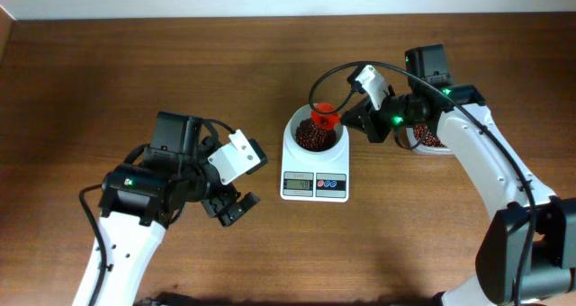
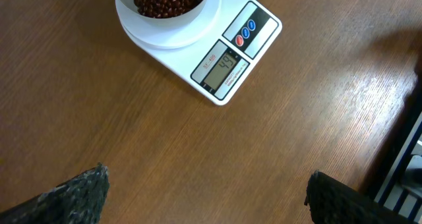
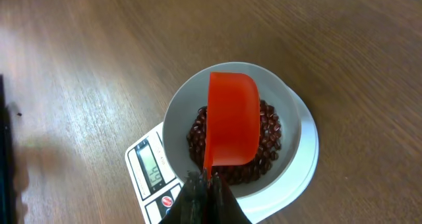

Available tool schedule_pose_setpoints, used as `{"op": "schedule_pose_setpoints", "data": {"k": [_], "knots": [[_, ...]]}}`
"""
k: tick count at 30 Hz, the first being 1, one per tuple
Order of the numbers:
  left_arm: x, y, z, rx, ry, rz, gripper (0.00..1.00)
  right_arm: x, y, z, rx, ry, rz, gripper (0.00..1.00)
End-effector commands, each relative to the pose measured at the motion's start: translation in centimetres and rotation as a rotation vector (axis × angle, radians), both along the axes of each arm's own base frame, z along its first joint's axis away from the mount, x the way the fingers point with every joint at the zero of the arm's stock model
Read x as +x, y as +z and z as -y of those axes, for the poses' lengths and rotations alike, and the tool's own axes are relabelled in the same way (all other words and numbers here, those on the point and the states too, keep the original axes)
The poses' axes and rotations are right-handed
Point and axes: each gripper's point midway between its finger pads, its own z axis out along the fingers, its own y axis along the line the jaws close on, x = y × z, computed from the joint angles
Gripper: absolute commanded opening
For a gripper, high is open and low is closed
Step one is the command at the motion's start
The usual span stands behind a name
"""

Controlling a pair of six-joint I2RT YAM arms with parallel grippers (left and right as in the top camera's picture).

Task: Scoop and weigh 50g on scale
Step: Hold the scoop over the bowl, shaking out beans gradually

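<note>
- Scale (image 1: pixel 314 186), small, white, digital, with a grey display and blue and red buttons at its near edge, stands mid-table on the brown wooden table (image 1: pixel 135 72). The display faces the near side, so the left wrist camera can read it.
- A round white bowl (image 1: pixel 290 137) sits on the scale and holds dark red beans (image 1: pixel 309 139).
- The right gripper (image 3: pixel 206 188) is pressed together on the handle of the red plastic scoop (image 3: pixel 232 118). It holds the scoop over the bowl, tilted bowl-ward, so any beans fall inside.
- The display appears to read 49. Judgement: only a small top-up remains.
- The left gripper (image 1: pixel 232 207) is spread wide and empty, near-left of the scale and apart from it, so no load reaches the platform.
- A clear plastic tub (image 1: pixel 432 140) of beans lies right of the scale, partly hidden by the right arm.
</note>
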Motion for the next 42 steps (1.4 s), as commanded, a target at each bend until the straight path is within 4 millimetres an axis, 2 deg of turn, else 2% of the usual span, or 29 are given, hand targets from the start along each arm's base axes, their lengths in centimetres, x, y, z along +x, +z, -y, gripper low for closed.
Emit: {"op": "schedule_pose_setpoints", "data": {"k": [1,4,7,9,10,11,13,16,18,20,38,42], "knots": [[0.1,0.6,-0.1,-0.001,-0.006,0.028,0.99,0.1,-0.4,-0.2,0.015,0.003,-0.020,0.04],[0.1,0.6,-0.1,-0.001,-0.006,0.028,0.99,-0.1,-0.5,-0.1,0.009,0.001,-0.029,0.04],[0.1,0.6,-0.1,-0.001,-0.006,0.028,0.99,-1.4,0.9,-1.6,0.112,0.127,0.018,0.04],[0.1,0.6,-0.1,-0.001,-0.006,0.029,0.99,-0.1,-0.2,-0.4,0.019,0.049,0.019,0.04],[0.1,0.6,-0.1,-0.001,-0.006,0.029,0.99,0.9,-1.1,0.7,-0.042,-0.061,-0.023,0.04],[0.1,0.6,-0.1,-0.001,-0.006,0.028,0.99,0.8,-1.0,0.6,-0.032,-0.067,-0.038,0.04],[0.1,0.6,-0.1,-0.001,-0.006,0.028,0.99,-1.0,0.7,-1.3,0.094,0.098,0.009,0.04],[0.1,0.6,-0.1,-0.001,-0.006,0.029,0.99,0.4,-0.6,0.0,-0.002,-0.020,-0.019,0.04],[0.1,0.6,-0.1,-0.001,-0.006,0.028,0.99,-0.6,0.0,-0.7,0.046,0.062,0.001,0.04],[0.1,0.6,-0.1,-0.001,-0.006,0.028,0.99,0.0,-0.5,-0.2,0.003,0.027,0.004,0.04],[0.1,0.6,-0.1,-0.001,-0.006,0.028,0.99,-0.1,-0.6,-0.2,0.004,0.019,-0.009,0.04],[0.1,0.6,-0.1,-0.001,-0.006,0.029,0.99,-1.7,0.7,-1.5,0.097,0.150,0.028,0.04]]}}
